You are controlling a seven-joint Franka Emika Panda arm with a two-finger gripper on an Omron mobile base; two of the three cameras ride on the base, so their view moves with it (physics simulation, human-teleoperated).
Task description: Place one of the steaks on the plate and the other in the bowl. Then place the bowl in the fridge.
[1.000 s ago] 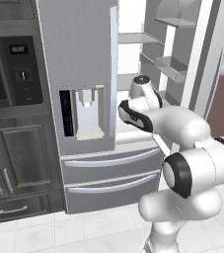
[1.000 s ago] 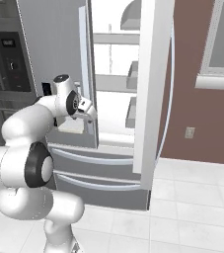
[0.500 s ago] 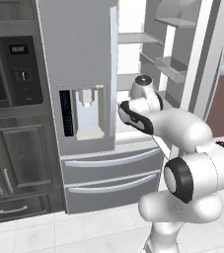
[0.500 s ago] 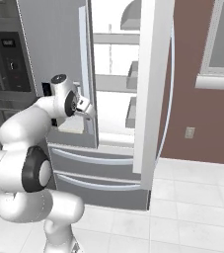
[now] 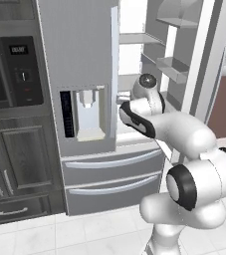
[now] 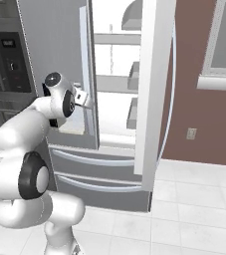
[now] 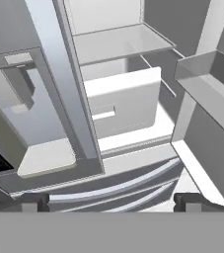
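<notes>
In the hand view the two dark fingertips [image 7: 34, 200] stand far apart at the lower corners of the frame, with nothing between them; the gripper [image 7: 111, 201] is wide open and empty. It looks into the fridge [image 5: 77, 60], whose right door [image 6: 154, 89] is swung open while the left door with the dispenser panel [image 5: 84, 112] is shut. In the left base view the hand sits at centre frame, just beside the edge of that shut door, at the mouth of the open compartment.

Inside, the hand view shows a white shelf [image 7: 118, 42] at upper centre and a white drawer box [image 7: 126, 104] below it at centre; both look bare. Door bins [image 7: 207, 84] run down the right side. No bowl, plate or steak can be made out in any of the pictures, so where they lie cannot be told from here.

As a judgement: with an empty, open hand at an open fridge and no bowl on the shelves, the fridge step is not finished. Either the door has just been readied or the meat has yet to be sorted. The next move probably calls for moving the arm further in towards the edge of the shut left door.

The floor [image 6: 194, 209] is pale tile at the bottom of both base views. Dark cabinets with a built-in oven [image 5: 12, 69] fill the left of the left base view; a reddish-brown wall [image 6: 194, 114] with a window [image 6: 224, 45] stands at the right of the right base view.
</notes>
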